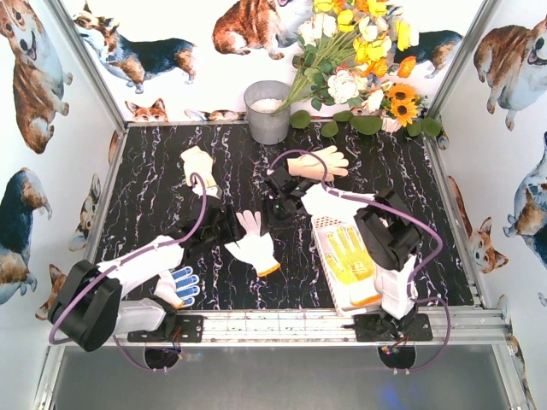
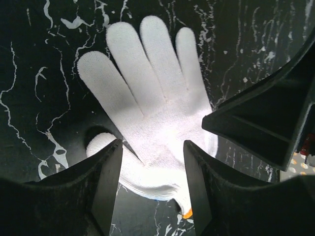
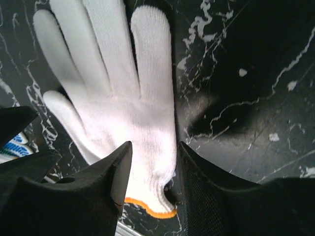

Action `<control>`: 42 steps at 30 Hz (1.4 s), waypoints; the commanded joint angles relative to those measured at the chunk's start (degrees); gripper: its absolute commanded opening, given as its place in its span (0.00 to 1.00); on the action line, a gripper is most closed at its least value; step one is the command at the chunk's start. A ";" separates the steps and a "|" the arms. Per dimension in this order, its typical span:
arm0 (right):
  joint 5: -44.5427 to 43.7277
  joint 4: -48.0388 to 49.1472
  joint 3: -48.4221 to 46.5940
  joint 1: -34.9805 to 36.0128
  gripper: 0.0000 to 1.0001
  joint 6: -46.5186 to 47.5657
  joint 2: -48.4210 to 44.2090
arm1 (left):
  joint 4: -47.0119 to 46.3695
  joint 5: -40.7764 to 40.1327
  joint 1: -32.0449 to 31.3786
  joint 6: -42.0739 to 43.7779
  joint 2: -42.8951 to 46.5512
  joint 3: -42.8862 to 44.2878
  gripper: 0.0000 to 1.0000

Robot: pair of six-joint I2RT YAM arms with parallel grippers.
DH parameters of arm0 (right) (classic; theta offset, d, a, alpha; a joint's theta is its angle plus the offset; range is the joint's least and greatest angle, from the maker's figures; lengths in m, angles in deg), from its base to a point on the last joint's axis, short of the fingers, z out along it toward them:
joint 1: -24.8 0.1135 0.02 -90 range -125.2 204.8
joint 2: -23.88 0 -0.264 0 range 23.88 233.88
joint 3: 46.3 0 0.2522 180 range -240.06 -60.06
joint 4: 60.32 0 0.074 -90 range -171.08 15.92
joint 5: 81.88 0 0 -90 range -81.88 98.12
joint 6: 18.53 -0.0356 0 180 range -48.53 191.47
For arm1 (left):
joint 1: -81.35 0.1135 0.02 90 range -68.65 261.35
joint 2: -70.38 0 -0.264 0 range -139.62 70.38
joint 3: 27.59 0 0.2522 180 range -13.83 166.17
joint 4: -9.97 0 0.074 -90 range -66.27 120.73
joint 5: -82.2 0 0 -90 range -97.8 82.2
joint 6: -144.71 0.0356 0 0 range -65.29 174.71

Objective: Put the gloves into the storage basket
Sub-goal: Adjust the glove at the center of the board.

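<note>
- Black marble-veined table (image 1: 154, 196), boxed in by walls printed with corgis. A grey bucket (image 1: 267, 111) stands at the far edge, with a bunch of flowers (image 1: 355, 51) to its right.
- The storage basket (image 1: 327, 248) is white with lattice sides and sits on the near right of the table, beside the right arm's base. The yellow-palmed glove (image 1: 352, 256) lies inside it, palm up, orange cuff toward the near end.
- The white glove (image 1: 255, 242) with an orange cuff lies flat at mid-table, just left of the basket. Its fingers point away from the arms and its cuff points toward them.
- The left gripper (image 2: 152, 147) is low over that glove. Its jaws stand apart, straddling the palm on the thumb side. The fabric between them looks flat and unpinched. I cannot tell whether the tips touch it.
- The right gripper (image 3: 152, 152) is over the same glove, at the little-finger edge near the cuff. Its jaws also stand apart, one finger over the fabric and the other over bare table beside it. No clamp is seen.
- Each wrist view catches the other gripper's dark body at its frame edge, so the two tools are close together.
- The blue-dotted glove (image 1: 181, 286) lies near the left, half under the left arm.
- The left cream glove (image 1: 198, 162) lies at the far left of the table. The right cream glove (image 1: 320, 162) lies far of centre, fingers pointing right. Both are outside the basket.
</note>
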 commanded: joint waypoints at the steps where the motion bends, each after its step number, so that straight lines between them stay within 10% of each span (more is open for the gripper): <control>1: -1.63 1.03 -4.06 -0.54 0.43 1.94 2.61 | -1.37 -0.94 1.12 1.70 -2.54 0.57 0.47; 18: 1.77 2.93 4.01 -1.01 0.00 -0.43 1.04 | -7.99 2.34 2.73 5.30 -12.38 1.48 0.35; 32: -2.69 3.57 11.00 -0.21 0.00 -5.73 -5.72 | -13.48 12.33 2.73 6.94 -17.22 2.96 0.30; 42: -7.32 3.72 13.17 -0.16 0.07 -7.25 -9.98 | -11.78 12.83 2.73 9.46 -14.14 4.01 0.57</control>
